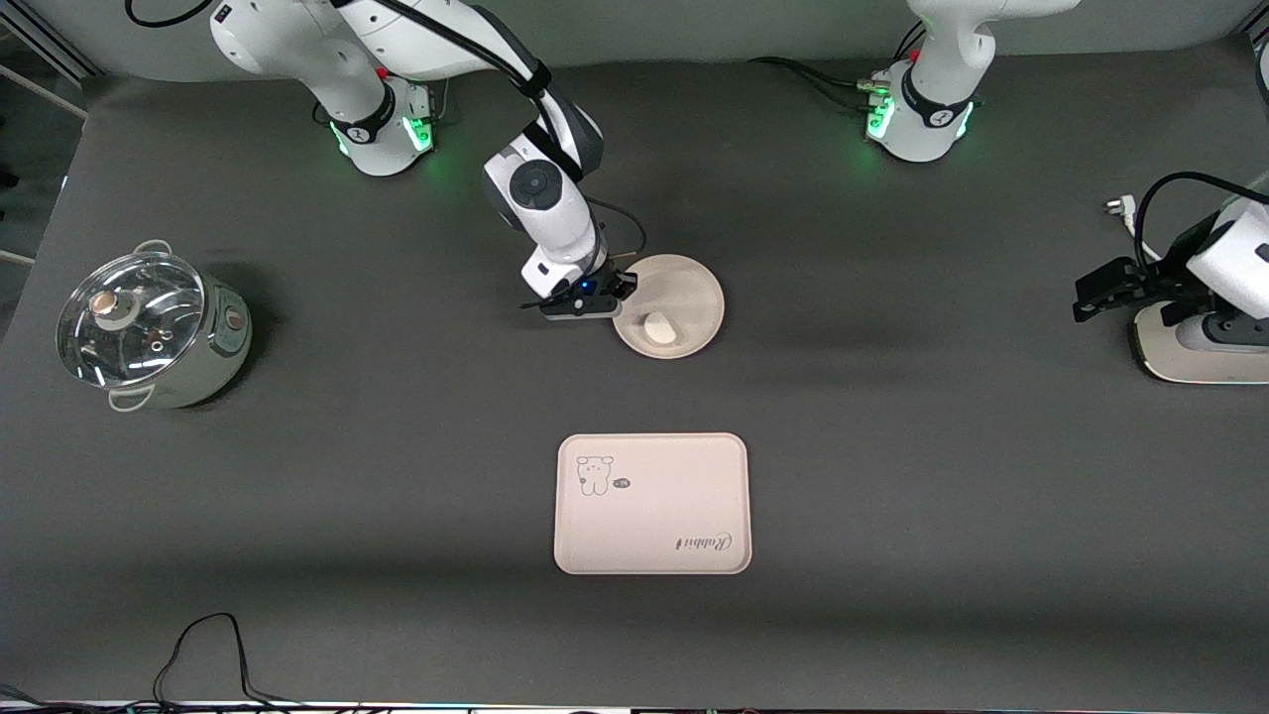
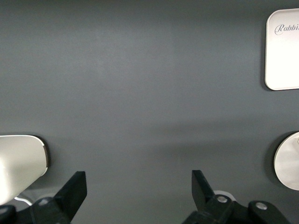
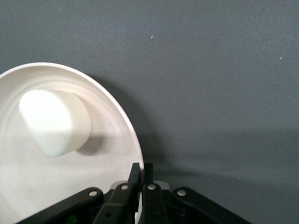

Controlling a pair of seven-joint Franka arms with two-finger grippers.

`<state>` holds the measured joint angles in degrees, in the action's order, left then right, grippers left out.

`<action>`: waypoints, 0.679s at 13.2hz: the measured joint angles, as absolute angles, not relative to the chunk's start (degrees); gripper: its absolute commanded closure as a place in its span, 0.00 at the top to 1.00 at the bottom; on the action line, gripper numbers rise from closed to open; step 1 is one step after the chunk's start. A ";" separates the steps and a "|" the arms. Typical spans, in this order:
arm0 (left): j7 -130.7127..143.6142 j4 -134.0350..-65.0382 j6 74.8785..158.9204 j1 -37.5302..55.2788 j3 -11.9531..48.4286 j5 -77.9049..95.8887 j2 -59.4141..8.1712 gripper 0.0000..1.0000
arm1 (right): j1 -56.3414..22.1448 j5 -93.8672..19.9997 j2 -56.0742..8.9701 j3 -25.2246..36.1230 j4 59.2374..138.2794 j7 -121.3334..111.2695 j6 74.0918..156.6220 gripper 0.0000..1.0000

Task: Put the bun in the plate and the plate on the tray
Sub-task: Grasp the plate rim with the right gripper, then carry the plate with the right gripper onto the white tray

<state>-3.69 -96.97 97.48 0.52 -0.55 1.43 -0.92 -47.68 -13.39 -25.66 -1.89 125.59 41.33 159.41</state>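
Right pincer [image 3: 139,170] has its fingers pinched together on the rim of the plate [image 3: 70,186], at the edge that faces the right arm's end of the counter [image 1: 892,476]; in the right wrist view the thin rim sits between the two closed fingers. Nearest the front camera lies the tray [image 1: 651,503], flat on the counter with nothing on it, its cartoon animal and script facing up. Farther from the camera than the tray sits the plate, well apart from it, and the bun [image 1: 657,326] lies in the plate, on the part nearer the camera. A steel pot with a glass lid [image 1: 149,329] stands toward the right arm's end. Left pincer [image 2: 139,189] waits with its fingers spread wide and holding nothing, over the left arm's end of the counter.
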 measured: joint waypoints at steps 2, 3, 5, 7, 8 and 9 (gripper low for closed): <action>-3.69 -96.97 97.49 0.52 -0.56 1.43 -0.92 1.00 | -47.64 -13.39 -24.92 -1.78 125.45 41.13 158.52 0.00; -3.69 -96.95 97.48 0.51 -0.60 1.43 -0.92 1.00 | -47.56 -13.39 -24.33 -1.58 125.31 40.60 157.53 0.00; -3.69 -96.94 97.48 0.51 -0.64 1.43 -0.92 1.00 | -46.75 -13.39 -21.94 -0.97 124.99 37.63 154.58 0.00; -3.69 -96.93 97.48 0.51 -0.64 1.43 -0.92 1.00 | -44.88 -13.41 -17.46 -0.86 124.82 33.49 150.36 0.00; -3.69 -96.93 97.49 0.51 -0.64 1.43 -0.92 1.00 | -43.91 -13.95 -14.66 -0.85 124.70 31.53 147.72 0.00; -3.69 -96.93 97.49 0.51 -0.64 1.43 -0.92 1.00 | -43.11 -15.88 -11.66 -0.83 124.61 28.98 145.00 0.00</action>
